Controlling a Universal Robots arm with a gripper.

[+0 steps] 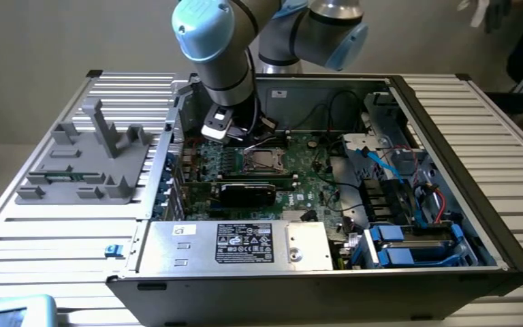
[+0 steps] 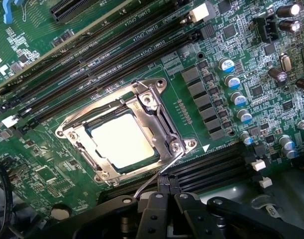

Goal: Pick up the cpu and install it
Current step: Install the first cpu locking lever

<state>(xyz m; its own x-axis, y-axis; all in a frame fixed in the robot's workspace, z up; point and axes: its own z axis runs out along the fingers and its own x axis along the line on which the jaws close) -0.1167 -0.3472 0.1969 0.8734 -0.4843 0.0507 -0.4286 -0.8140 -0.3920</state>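
Cpu (image 2: pixel 123 142) lies flat in mobo socket (image 2: pixel 152 102), mid exterior view, framed by the retention bracket, so prob. seated. Gripper (image 2: pixel 165 199) pinched shut, no chip in it, just beside socket; lever wire (image 2: pixel 159 173) reaches its tips.

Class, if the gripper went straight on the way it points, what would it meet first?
The gripper would probably meet the lever at the edge of the socket, or the memory slots beside it, not the cpu; depth is unclear.
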